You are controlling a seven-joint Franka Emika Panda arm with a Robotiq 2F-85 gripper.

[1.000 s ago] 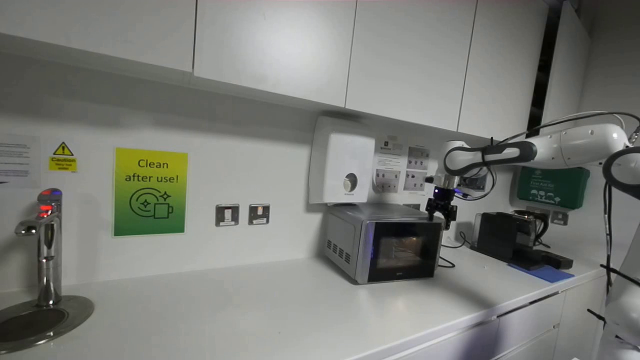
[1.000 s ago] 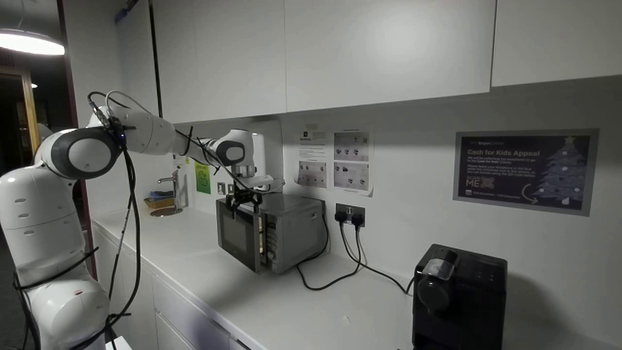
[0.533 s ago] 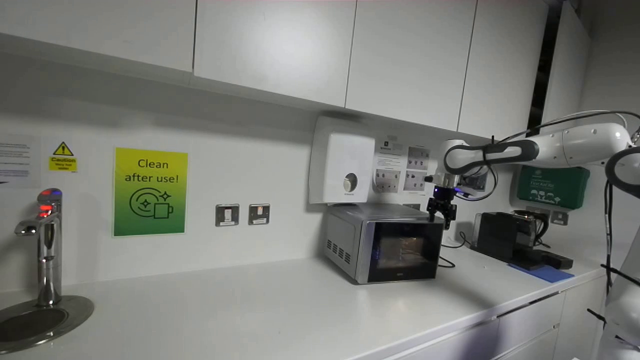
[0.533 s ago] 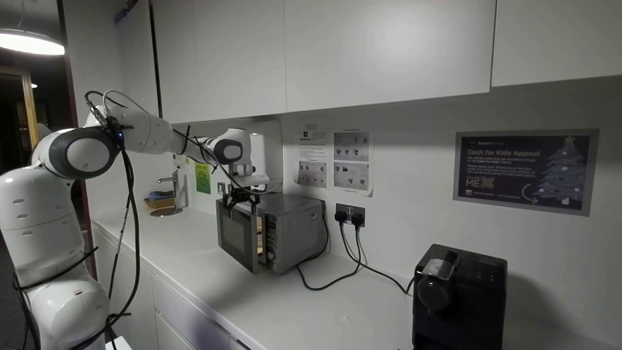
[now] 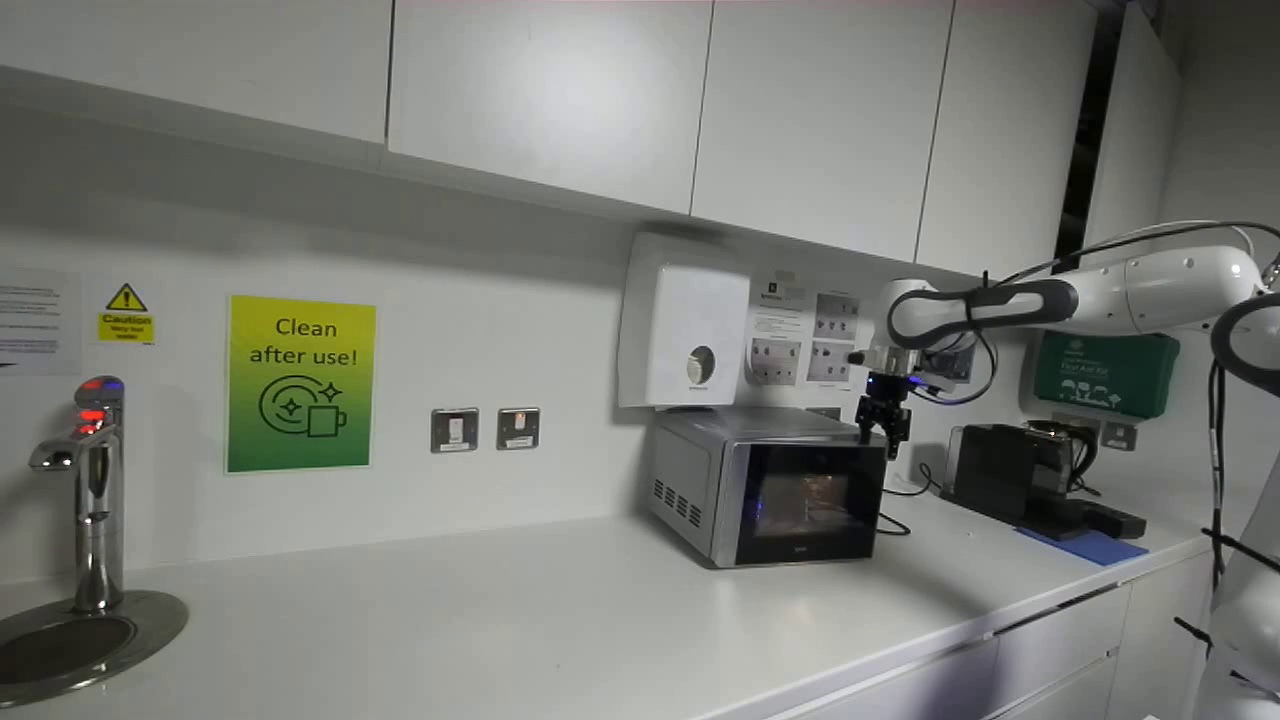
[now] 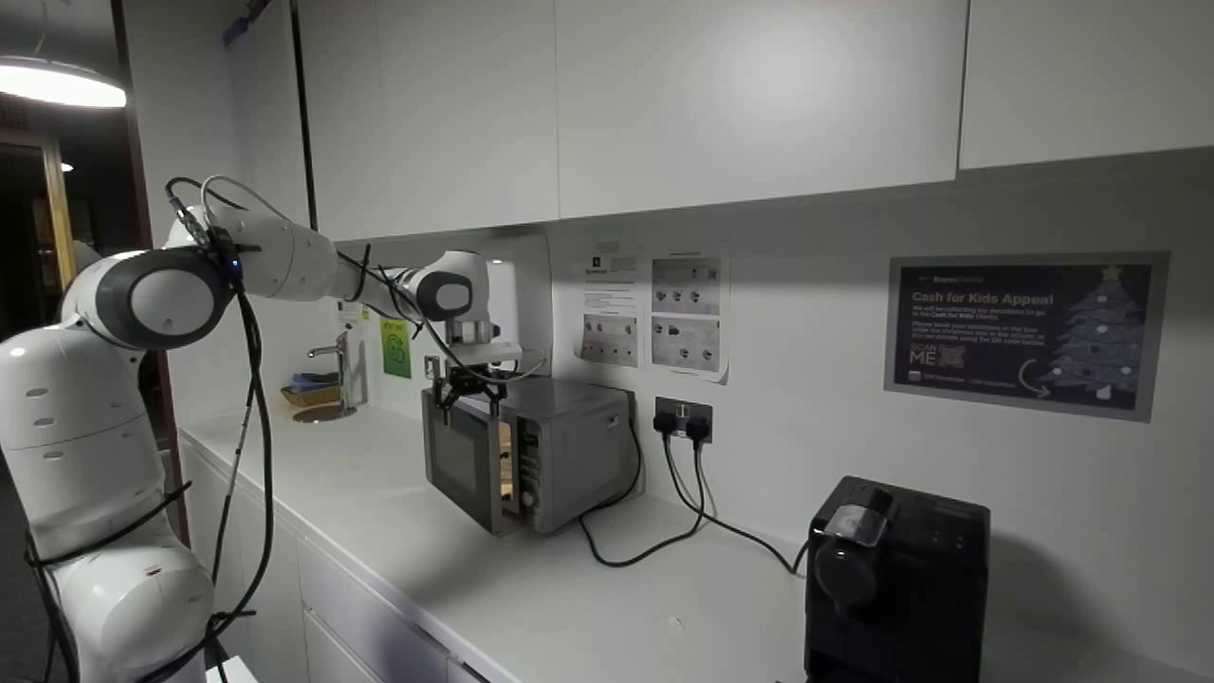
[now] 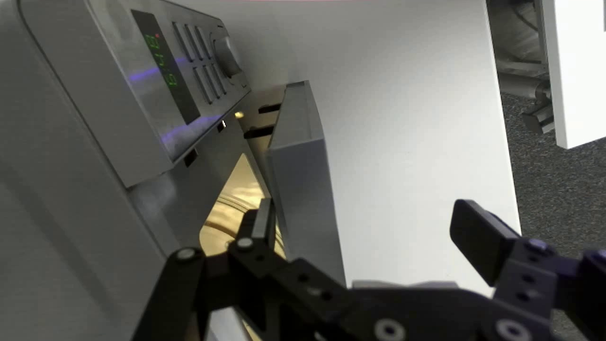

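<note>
Wrist view: microwave [image 7: 57,166] was left of the gripper [image 7: 364,218], display [image 7: 165,66] lit. One finger [image 7: 262,222] sat over the gap behind the ajar door [image 7: 305,189], contact unclear. Fingers were spread wide, door between them. Other finger was out past the door, above the counter [image 7: 416,118]. In an exterior view, coffee machine [image 6: 896,579] stood well right of the gripper.
</note>
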